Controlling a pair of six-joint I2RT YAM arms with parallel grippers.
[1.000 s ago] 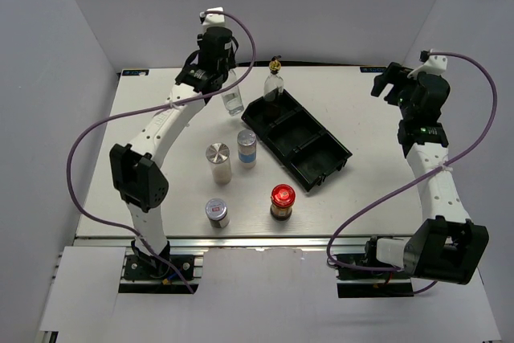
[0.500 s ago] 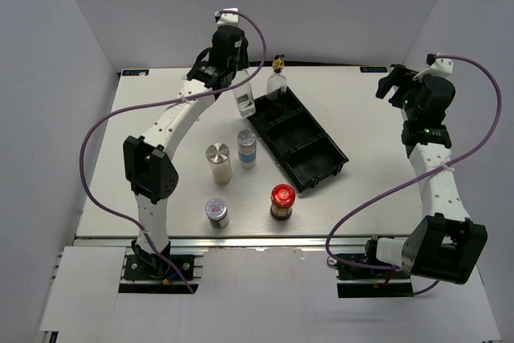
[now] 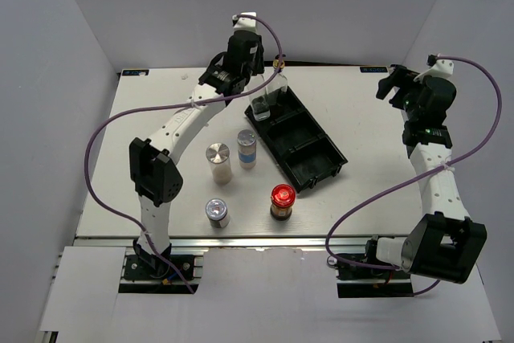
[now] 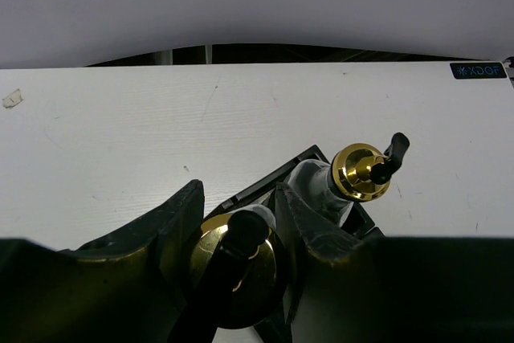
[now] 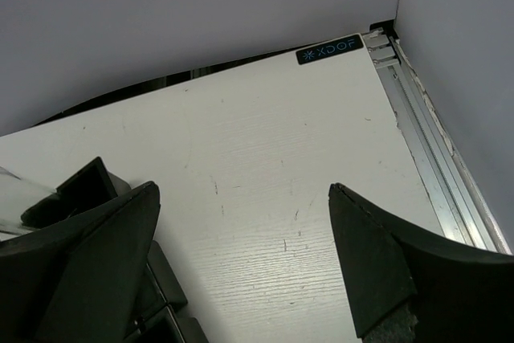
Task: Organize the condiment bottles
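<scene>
Gold-spouted glass fills the left gripper: its fingers are clamped on the neck of one clear bottle, which leans at the 11 o'clock end of the black tray. Whether its base touches the tray I cannot tell. Just beside it, at its 1 o'clock, the second spouted bottle stands at the tray's far corner. At the tray's 8 o'clock stand the blue-labelled shaker and the silver-capped shaker. Nearer are the small silver-capped jar and the red-lidded jar. At 3 o'clock, the right gripper gapes wide, holding nothing.
</scene>
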